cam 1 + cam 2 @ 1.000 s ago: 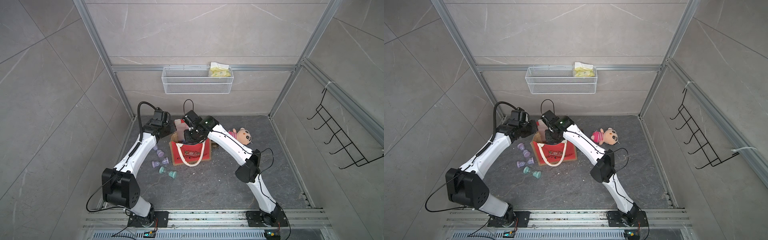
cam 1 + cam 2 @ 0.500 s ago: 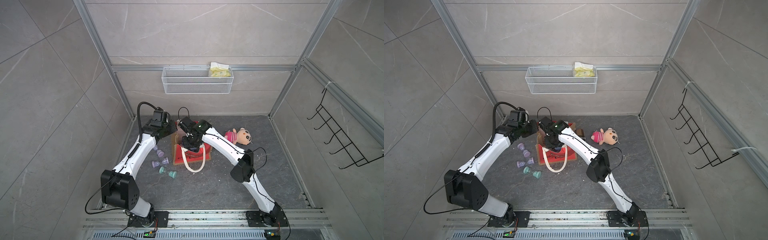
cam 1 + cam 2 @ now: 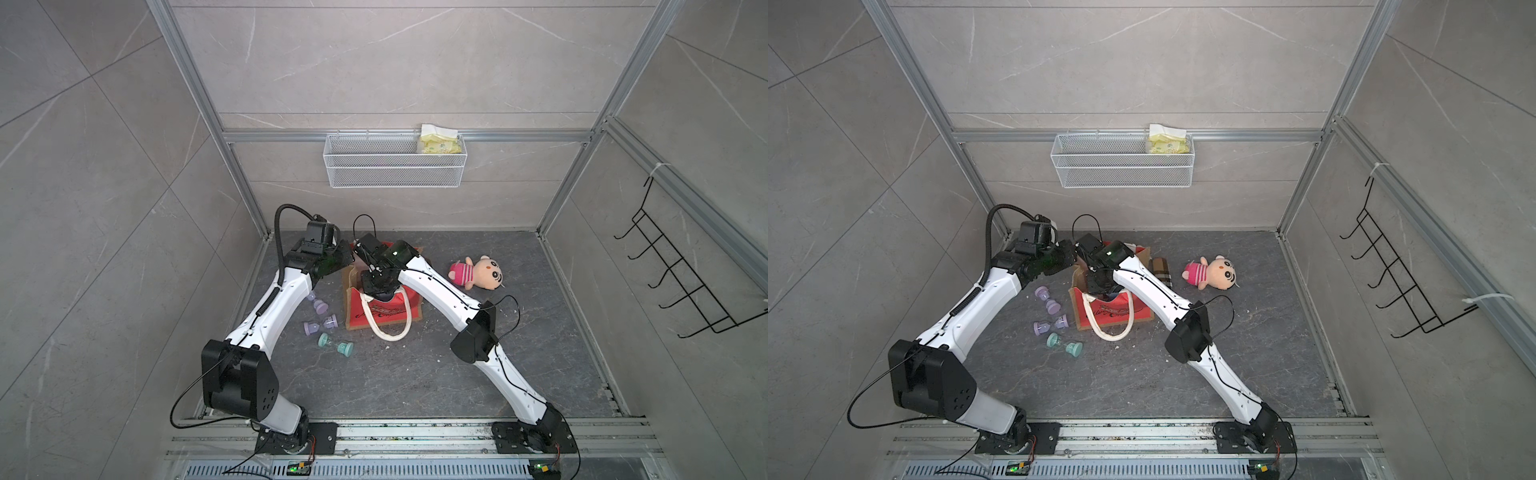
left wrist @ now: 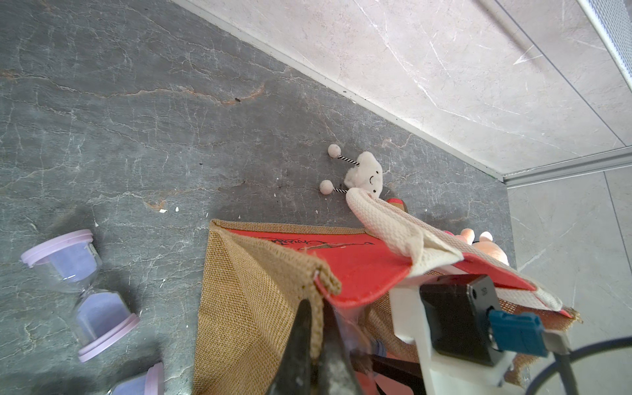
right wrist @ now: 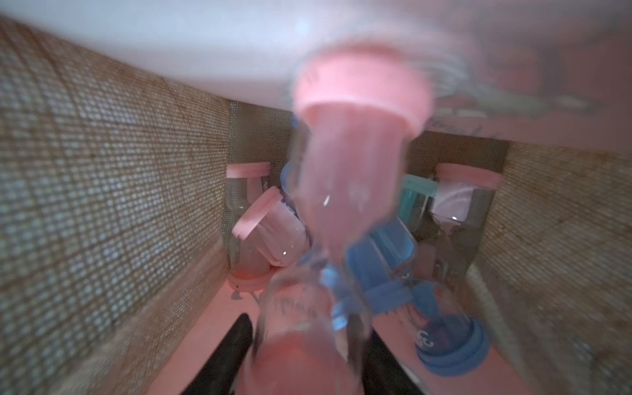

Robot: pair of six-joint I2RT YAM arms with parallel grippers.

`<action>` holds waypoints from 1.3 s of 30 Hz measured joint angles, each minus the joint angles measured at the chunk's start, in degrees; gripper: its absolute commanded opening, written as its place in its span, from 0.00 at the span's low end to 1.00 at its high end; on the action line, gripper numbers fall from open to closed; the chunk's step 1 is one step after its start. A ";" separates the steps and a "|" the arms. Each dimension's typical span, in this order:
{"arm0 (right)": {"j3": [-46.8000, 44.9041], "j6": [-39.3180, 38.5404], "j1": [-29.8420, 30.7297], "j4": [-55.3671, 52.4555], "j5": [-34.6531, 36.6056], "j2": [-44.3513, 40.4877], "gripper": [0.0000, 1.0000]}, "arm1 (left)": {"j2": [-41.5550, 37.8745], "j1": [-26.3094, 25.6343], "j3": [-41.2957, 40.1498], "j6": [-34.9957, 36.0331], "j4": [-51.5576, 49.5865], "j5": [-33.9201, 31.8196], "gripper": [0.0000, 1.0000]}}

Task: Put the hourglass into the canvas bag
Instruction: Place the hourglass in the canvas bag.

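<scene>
The canvas bag (image 3: 386, 320) (image 3: 1113, 316) stands upright on the floor with its red front and a white rope handle facing me. My left gripper (image 4: 318, 345) (image 3: 349, 255) is shut on the bag's burlap top edge (image 4: 260, 307), holding its mouth apart. My right gripper (image 5: 304, 328) (image 3: 380, 291) reaches down inside the bag. Its jaws stand open on either side of a blurred pink hourglass (image 5: 349, 171). Several more hourglasses lie on the bag's bottom, among them a pink one (image 5: 270, 232) and a blue one (image 5: 448, 345).
Two purple hourglasses (image 3: 320, 305) (image 3: 320, 328) and a teal one (image 3: 336, 344) lie on the floor left of the bag. A pink plush doll (image 3: 478, 272) and a plaid cylinder (image 3: 1160, 270) lie to its right, a white cloud plush (image 4: 364, 171) behind. A wire basket (image 3: 395, 166) hangs on the back wall.
My right gripper has moved down into the bag's mouth and its jaws have parted around the pink hourglass. The left gripper has kept its hold on the bag's edge.
</scene>
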 measured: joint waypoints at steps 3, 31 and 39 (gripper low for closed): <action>0.70 0.24 0.00 -0.83 0.31 0.09 0.61 | 0.00 -0.02 0.00 0.00 0.02 -0.02 0.00; -22.86 -7.74 3.13 8.31 0.50 -34.16 0.77 | 0.57 0.90 0.37 -1.46 -0.15 0.24 0.40; -46.36 -15.43 16.65 22.43 0.42 -47.82 0.79 | -0.90 2.05 1.33 -0.39 -1.64 2.16 0.66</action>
